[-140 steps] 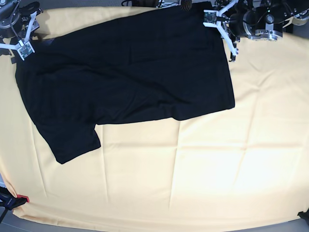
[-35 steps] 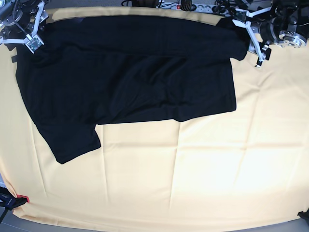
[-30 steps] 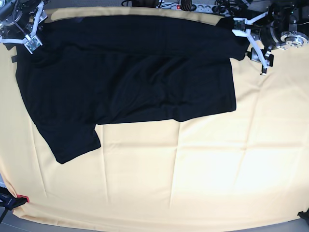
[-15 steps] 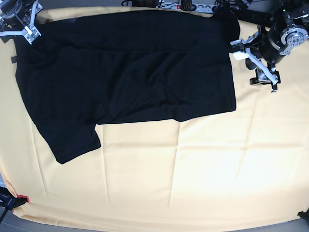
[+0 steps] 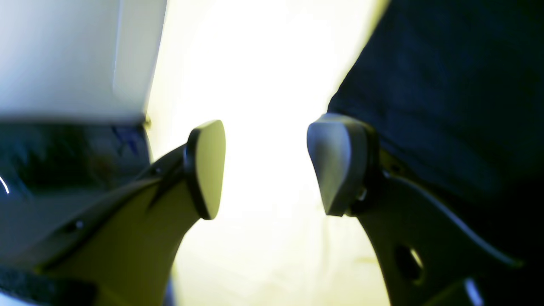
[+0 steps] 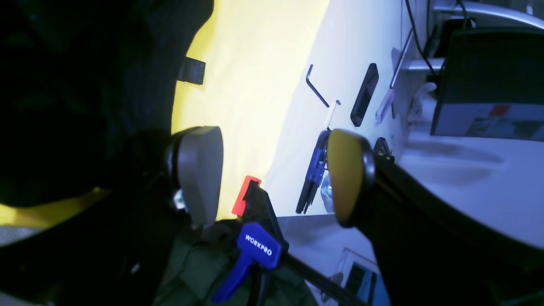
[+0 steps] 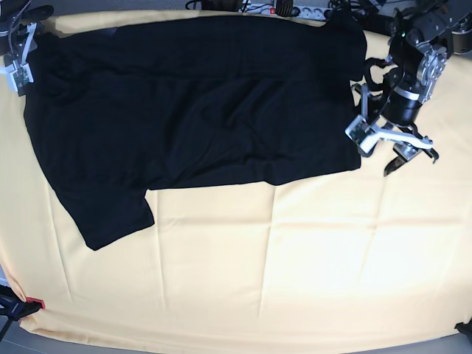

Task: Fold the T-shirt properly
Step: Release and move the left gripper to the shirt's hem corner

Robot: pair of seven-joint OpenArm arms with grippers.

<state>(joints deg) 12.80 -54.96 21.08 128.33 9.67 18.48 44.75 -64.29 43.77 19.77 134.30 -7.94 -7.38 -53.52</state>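
The black T-shirt (image 7: 192, 103) lies spread, plain side up, across the back half of the pale yellow cloth (image 7: 295, 251), one sleeve (image 7: 110, 214) pointing to the front left. My left gripper (image 7: 380, 147) is open and empty beside the shirt's front right corner. In the left wrist view the left gripper (image 5: 265, 168) hangs over yellow cloth with the shirt (image 5: 446, 106) at its right finger. My right gripper (image 7: 18, 66) is open at the shirt's back left corner. The right wrist view shows the right gripper (image 6: 274, 174) empty, the shirt (image 6: 85, 85) and its small dark label (image 6: 191, 71) to its left.
A blue and red clamp (image 6: 255, 248) pins the cloth at the table edge beside my right gripper; another clamp (image 7: 29, 304) sits at the front left corner. Small tools (image 6: 365, 95) lie on the white surface beyond the cloth. Cables (image 7: 295, 9) run along the back edge.
The shirt's back edge has been drawn up toward the table's back. My left gripper has moved forward along the shirt's right edge to its front corner. My right gripper has shifted left off the shirt.
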